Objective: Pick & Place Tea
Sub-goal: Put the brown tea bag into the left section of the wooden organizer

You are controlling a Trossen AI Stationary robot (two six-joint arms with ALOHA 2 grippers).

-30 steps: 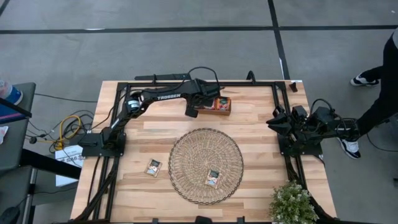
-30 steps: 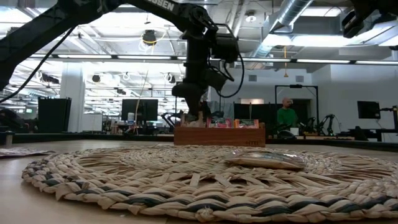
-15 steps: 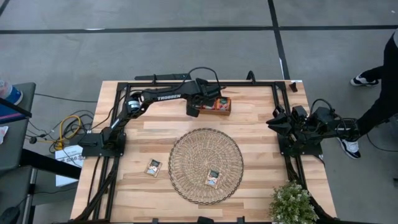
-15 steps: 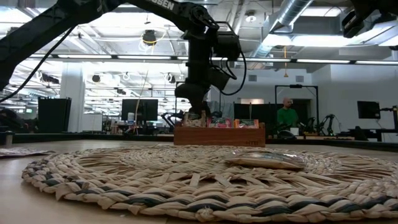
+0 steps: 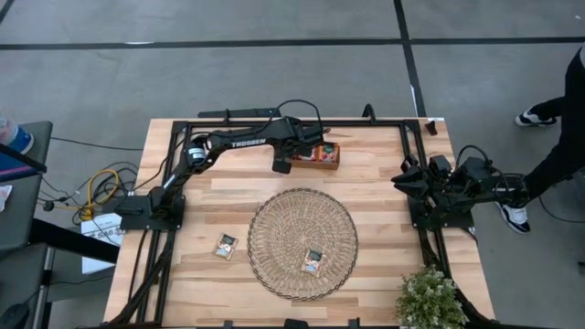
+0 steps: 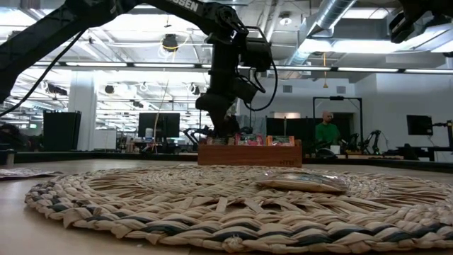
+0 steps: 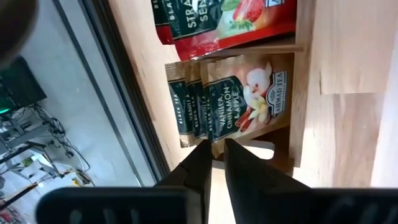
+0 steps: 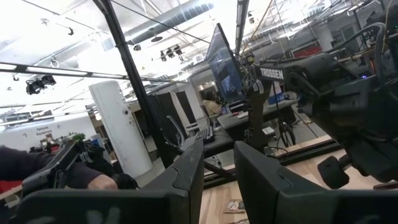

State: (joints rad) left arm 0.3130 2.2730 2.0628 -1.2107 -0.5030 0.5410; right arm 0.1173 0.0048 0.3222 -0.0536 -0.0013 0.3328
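The tea stands in sachets in a long wooden tray (image 5: 322,155) at the table's far middle: red ones (image 7: 230,22) and cream ones (image 7: 242,99), upright on edge in a row. One more sachet (image 5: 313,261) lies flat on the round woven mat (image 5: 303,219), and another (image 5: 225,245) lies on the bare table left of the mat. My left gripper (image 7: 217,152) slants down over the tray's left end, with a narrow gap between its fingertips at the corner of the front cream sachet. My right gripper (image 8: 217,158) is parked open at the right edge. My left gripper comes slanting down from above to the upper corner (image 7: 212,144) of the front cream sachet, one fingertip on each side of that corner. I cannot tell whether the fingertips touch it. The sachet stands in the tray with the others.
A potted plant (image 5: 430,297) stands at the near right corner. A person (image 5: 567,119) stands beyond the table's right side. Black frame rails (image 5: 274,123) run along the far, left and right edges. Bare wood lies between the tray and the mat.
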